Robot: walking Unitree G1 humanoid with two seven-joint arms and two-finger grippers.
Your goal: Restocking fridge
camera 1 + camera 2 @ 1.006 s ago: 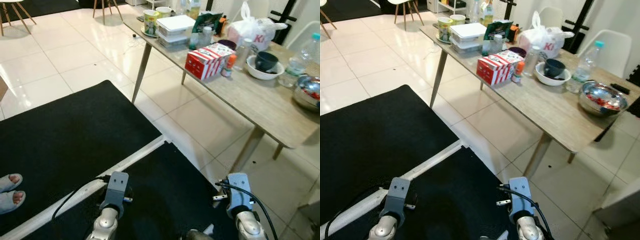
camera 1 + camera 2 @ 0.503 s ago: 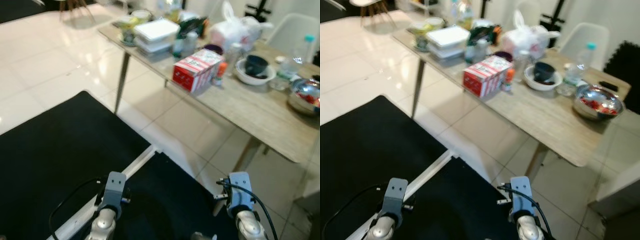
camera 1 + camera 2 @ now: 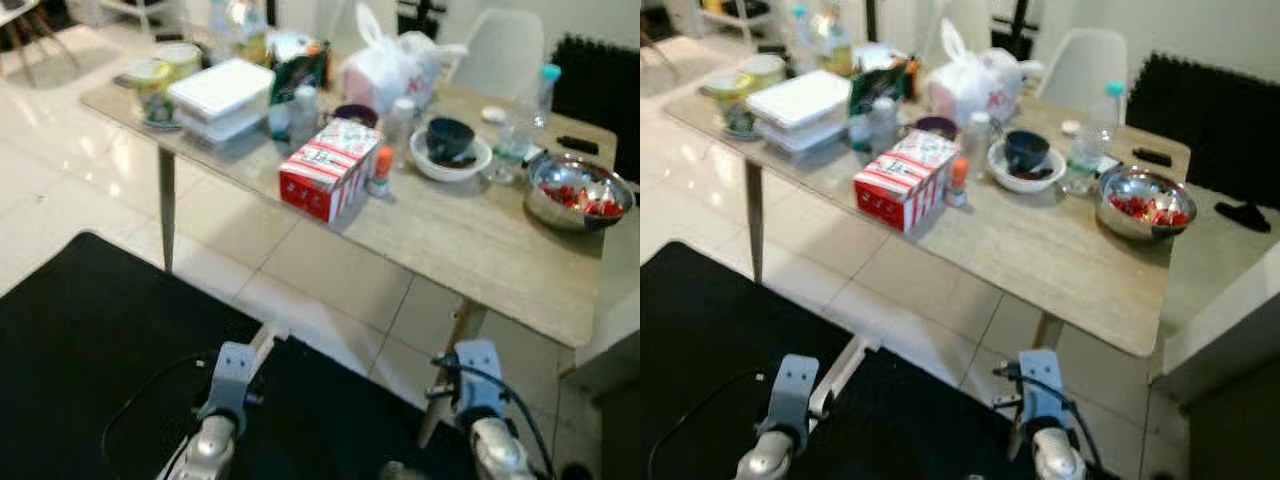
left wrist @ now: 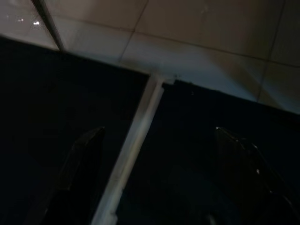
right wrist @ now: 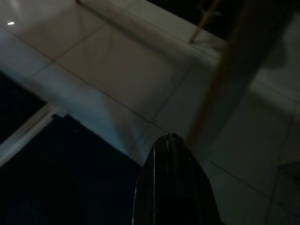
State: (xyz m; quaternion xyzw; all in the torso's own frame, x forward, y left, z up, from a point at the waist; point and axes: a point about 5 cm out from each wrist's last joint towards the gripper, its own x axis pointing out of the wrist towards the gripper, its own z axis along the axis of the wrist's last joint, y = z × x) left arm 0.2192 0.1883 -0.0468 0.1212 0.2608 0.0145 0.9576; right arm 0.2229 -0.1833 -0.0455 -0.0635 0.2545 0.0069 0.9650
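Note:
A light wooden table (image 3: 478, 243) stands ahead, loaded with groceries. On it are a red and white carton (image 3: 322, 182), stacked white lidded containers (image 3: 220, 97), a white plastic bag (image 3: 390, 68), a dark bowl inside a white bowl (image 3: 450, 150), a metal bowl of red food (image 3: 578, 190) and a water bottle (image 3: 528, 104). Both arms hang low over the black mat. In the left wrist view my left gripper (image 4: 159, 137) is open above the mat's white seam. In the right wrist view my right gripper (image 5: 169, 143) is shut and holds nothing, above tile near a table leg.
Black floor mats (image 3: 90, 330) with a white strip (image 3: 262, 340) between them lie under me. Pale tiles run up to the table's thin legs (image 3: 166, 208). A white chair (image 3: 505, 58) stands behind the table. A white surface (image 3: 620, 330) sits at the right edge.
The whole view has swung, so the table now sits nearer and more central, and the metal bowl is fully in view. Both arms hang as before.

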